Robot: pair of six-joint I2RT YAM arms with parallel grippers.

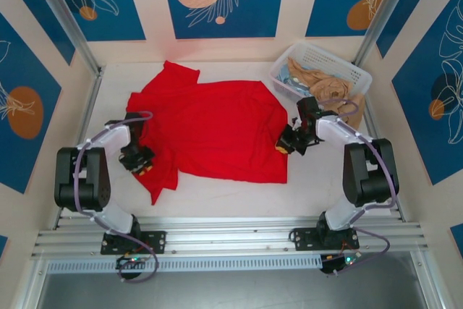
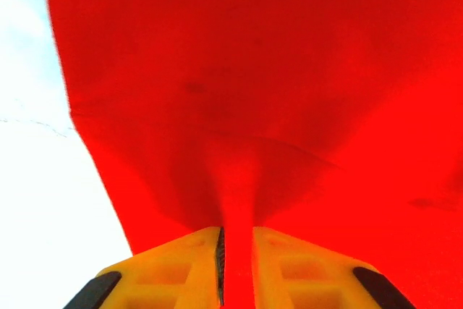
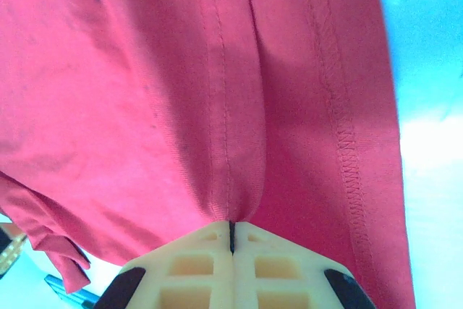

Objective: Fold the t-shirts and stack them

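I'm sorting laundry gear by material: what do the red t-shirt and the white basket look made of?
The red t-shirt looks like matte knit cloth, likely cotton: stitched hem and soft folds show. The white basket seems moulded plastic, faintly glossy, with a rigid lattice wall.

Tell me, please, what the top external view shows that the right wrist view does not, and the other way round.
Top external view: the whole red t-shirt laid out on the table, the left claw slightly open over its left part, and a white basket holding tan cloth at the far right.

Right wrist view: close detail of the stitched hem and a fold of fabric pinched between the shut fingers.

Shared: the red t-shirt and the right claw closed on its right edge.
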